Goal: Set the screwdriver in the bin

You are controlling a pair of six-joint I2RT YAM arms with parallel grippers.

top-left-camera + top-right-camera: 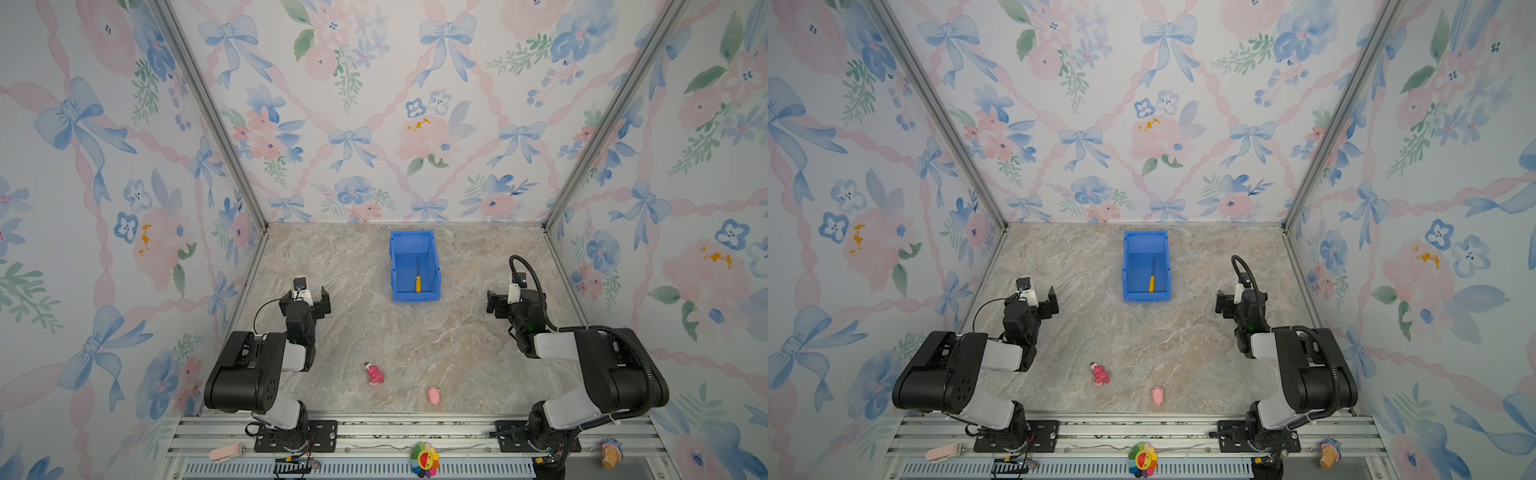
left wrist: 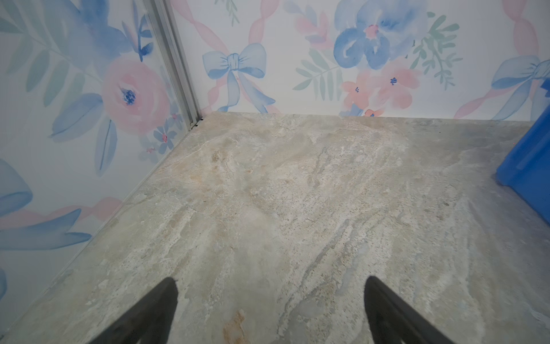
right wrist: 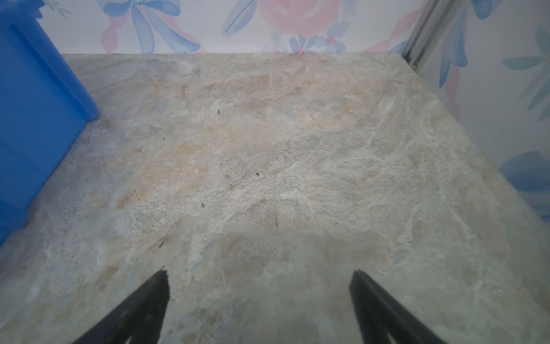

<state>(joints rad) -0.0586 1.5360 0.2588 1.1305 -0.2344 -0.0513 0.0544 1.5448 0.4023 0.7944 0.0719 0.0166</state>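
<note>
Screwdriver (image 1: 418, 278) lies flat on the floor of the bin (image 1: 411, 235), yellow handle toward the low front lip, shaft pointing at the back wall. Left gripper (image 2: 270, 286) hangs wide and empty over the table (image 1: 374, 332); right gripper (image 3: 262, 277) equally wide, empty, both apart from the bin

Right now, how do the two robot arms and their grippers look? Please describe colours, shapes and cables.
The left arm and right arm have bulky black housings with light grey links. A thick ribbed black hose runs along the right arm; a thin black cable loops at the left one. The left gripper and right gripper have black fingers that taper to points.
</note>
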